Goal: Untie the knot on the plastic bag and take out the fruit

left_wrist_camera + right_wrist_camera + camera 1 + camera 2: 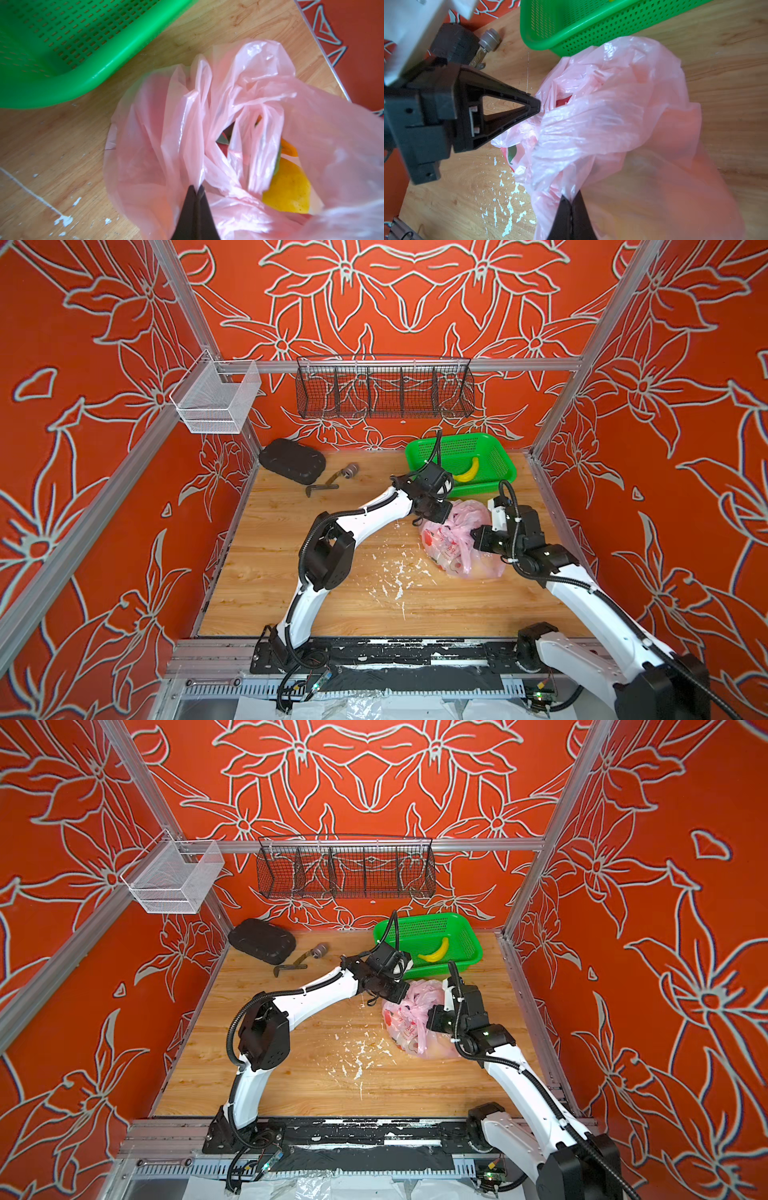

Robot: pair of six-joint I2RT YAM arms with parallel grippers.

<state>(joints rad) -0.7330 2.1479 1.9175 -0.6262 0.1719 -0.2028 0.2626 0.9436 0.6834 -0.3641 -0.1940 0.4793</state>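
**Opening step: two pinches set, spread next**

Your left gripper (196, 188) and right gripper (571, 199) each clamp a fold of the plastic bag (461, 516), which lies just beside the green basket (461, 448). Some of the fruit (288, 187) shows inside. Next, draw the folds apart gently, as thin film tears.

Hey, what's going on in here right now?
Two robot arms are working on a pink plastic bag on the table. The left claw and right claw are each pinched shut on its thin plastic. The fruit is inside the bag; the green basket behind it holds a banana.
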